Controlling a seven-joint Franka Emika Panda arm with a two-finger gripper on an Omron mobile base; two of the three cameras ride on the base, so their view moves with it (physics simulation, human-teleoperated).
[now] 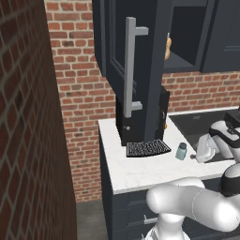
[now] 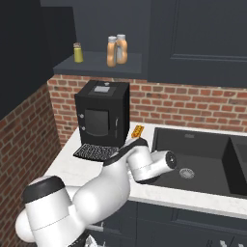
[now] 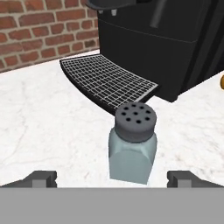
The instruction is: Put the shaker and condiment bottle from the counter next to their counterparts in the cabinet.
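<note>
The shaker [image 3: 133,146], a pale grey-teal jar with a dark perforated cap, stands upright on the white counter [image 3: 48,118] in front of the coffee machine's drip grate. My gripper [image 3: 114,180] is open, its fingertips [image 3: 41,178] low on either side of the jar and apart from it. From the left base view the shaker [image 1: 181,151] stands just left of my gripper [image 1: 194,156]. The cabinet [image 2: 96,65] is open; on its shelf two tall orange bottles [image 2: 116,51] stand side by side, with a small yellow jar [image 2: 77,52] to their left.
A black coffee machine [image 2: 101,118] stands at the back of the counter. The open cabinet door with its long grey handle [image 1: 130,65] hangs over the counter's left part. A dark sink [image 2: 202,154] lies to the right. A small orange object [image 2: 137,131] sits beside the machine.
</note>
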